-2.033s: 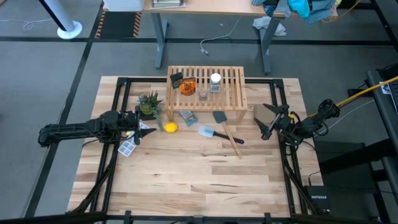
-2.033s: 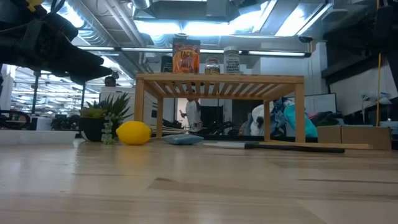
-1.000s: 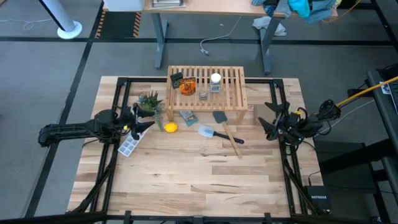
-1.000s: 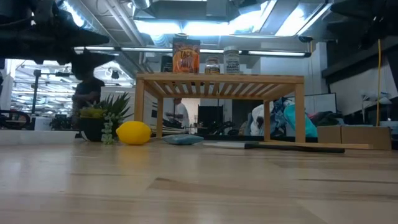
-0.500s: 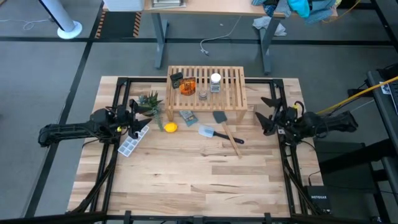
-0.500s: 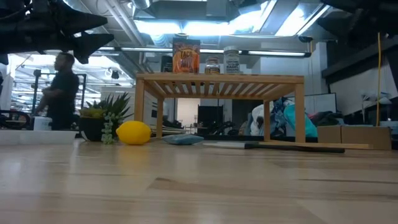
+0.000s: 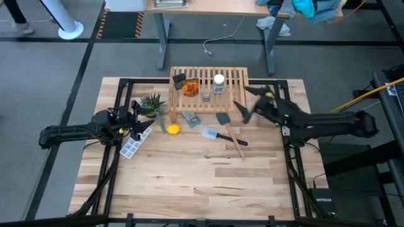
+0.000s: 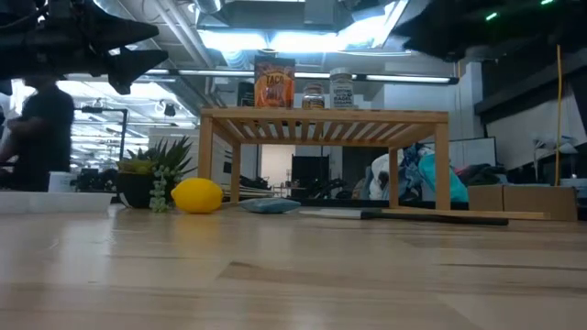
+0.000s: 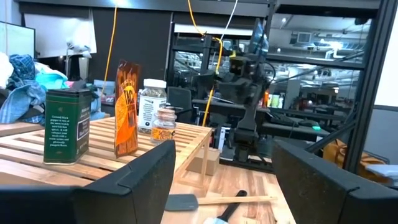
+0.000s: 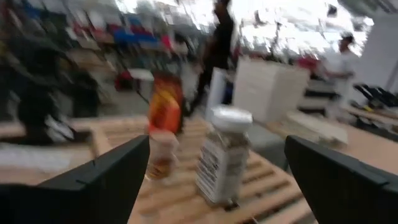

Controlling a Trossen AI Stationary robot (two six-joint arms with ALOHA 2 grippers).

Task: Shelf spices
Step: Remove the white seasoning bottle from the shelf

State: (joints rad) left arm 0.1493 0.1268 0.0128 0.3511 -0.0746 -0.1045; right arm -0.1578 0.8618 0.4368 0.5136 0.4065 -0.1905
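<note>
**All four spice containers standing on the rack**

The light wooden slatted shelf (image 7: 209,88) carries the dark square tin (image 7: 179,80), the orange packet (image 7: 190,87), the tiny clear glass jar (image 7: 206,96) and the white-capped jar (image 7: 218,83), all upright on its top. Even so, shelving appears still under way. The right gripper (image 7: 247,104), fingers spread wide and empty, hangs near the shelf's right end. The left gripper (image 7: 140,122), likewise open and empty, waits beside a small potted plant (image 7: 151,104), well apart from the shelf.
</note>
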